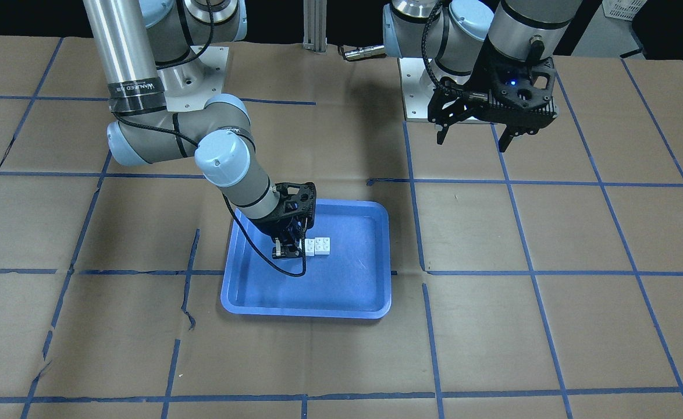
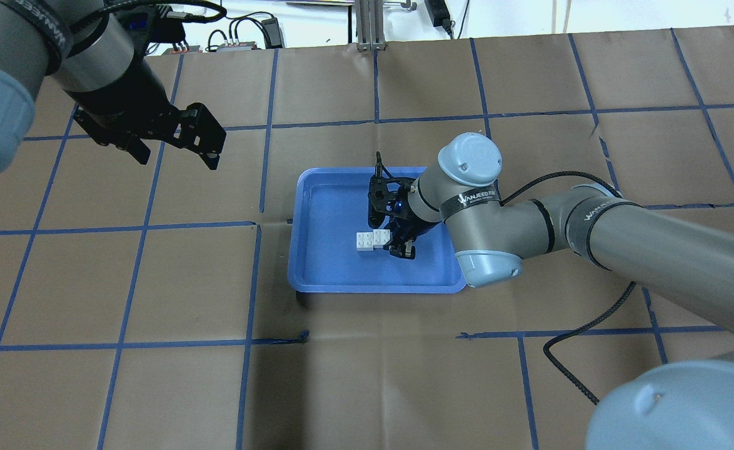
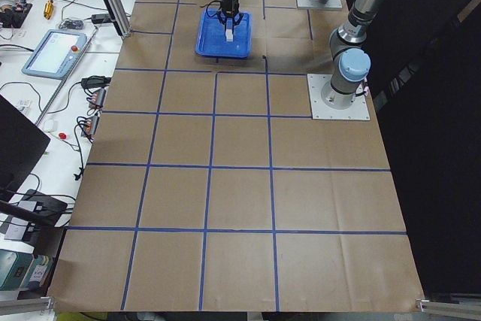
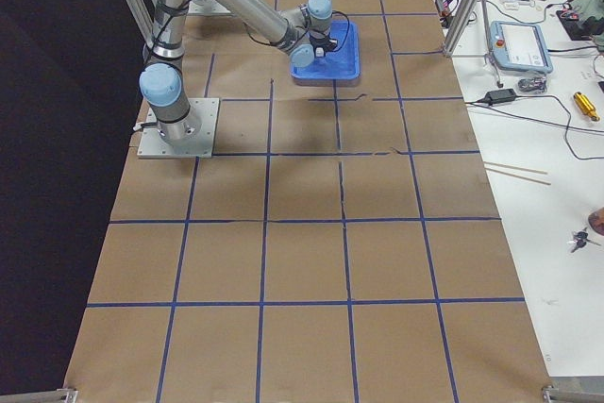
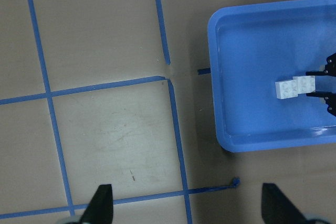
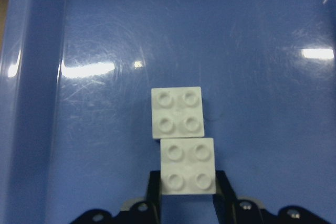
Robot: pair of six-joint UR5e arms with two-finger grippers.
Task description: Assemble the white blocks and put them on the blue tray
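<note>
Two white blocks [image 6: 177, 112] lie side by side on the floor of the blue tray [image 1: 347, 291], slightly offset and touching. My right gripper [image 6: 188, 182] reaches into the tray, and its fingers [image 6: 154, 190] press both sides of the nearer block [image 6: 188, 165]. The pair also shows in the overhead view [image 2: 372, 239], with the right gripper [image 2: 398, 247] beside it, and in the front view [image 1: 318, 246]. My left gripper [image 2: 173, 147] is open and empty, held high over the table, well away from the tray [image 2: 329, 262].
Brown paper with a blue tape grid covers the table [image 2: 154, 281]. The two arm bases [image 1: 202, 70] stand on the robot's side. A pendant and cables [image 3: 56, 50] lie on a side bench beyond the table edge.
</note>
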